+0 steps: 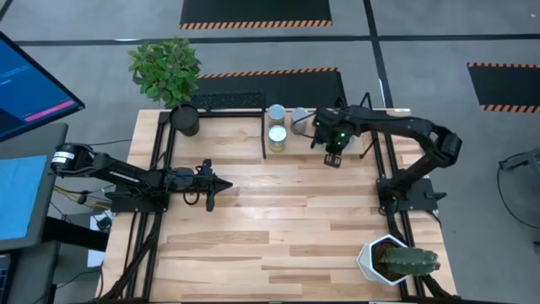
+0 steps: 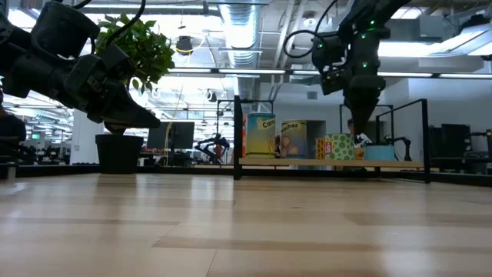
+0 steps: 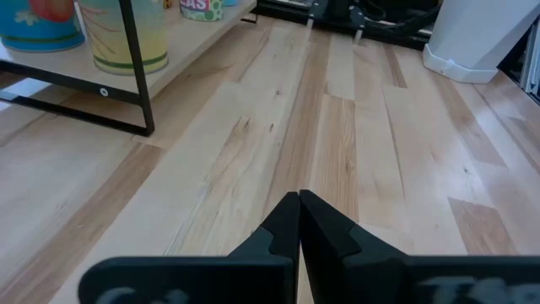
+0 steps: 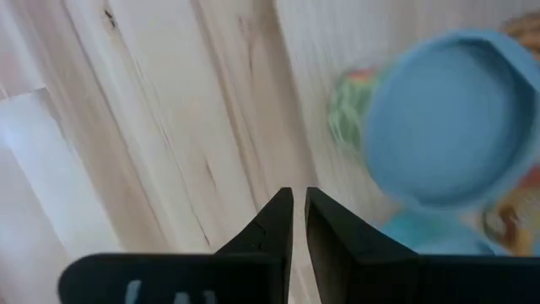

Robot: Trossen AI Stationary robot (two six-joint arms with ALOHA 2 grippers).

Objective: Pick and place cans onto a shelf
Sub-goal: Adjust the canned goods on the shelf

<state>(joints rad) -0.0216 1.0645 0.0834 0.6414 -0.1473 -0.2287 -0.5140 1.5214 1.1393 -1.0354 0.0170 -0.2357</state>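
Note:
The shelf [image 1: 263, 135] of black rods with a light wooden board [image 2: 323, 162] stands at the table's far side. Cans stand on it: a yellow one [image 2: 261, 135], another yellow one [image 2: 293, 139], a green one [image 2: 334, 146] and a low pale-blue one [image 2: 377, 152]. From above I see three tops at the shelf's left end [image 1: 277, 135]. My right gripper [image 1: 332, 157] is slightly open and empty over the shelf, pointing down, beside a blue-topped can [image 4: 456, 127]. My left gripper [image 1: 221, 184] is shut and empty above the table's left middle; it also shows in the left wrist view [image 3: 299, 203].
A black plant pot [image 1: 186, 118] with a leafy plant stands at the far left, beside the shelf. A white cactus pot [image 1: 392, 260] stands at the near right corner. Black frame rods run along both table sides. Bare wood lies between the arms [image 1: 295, 211].

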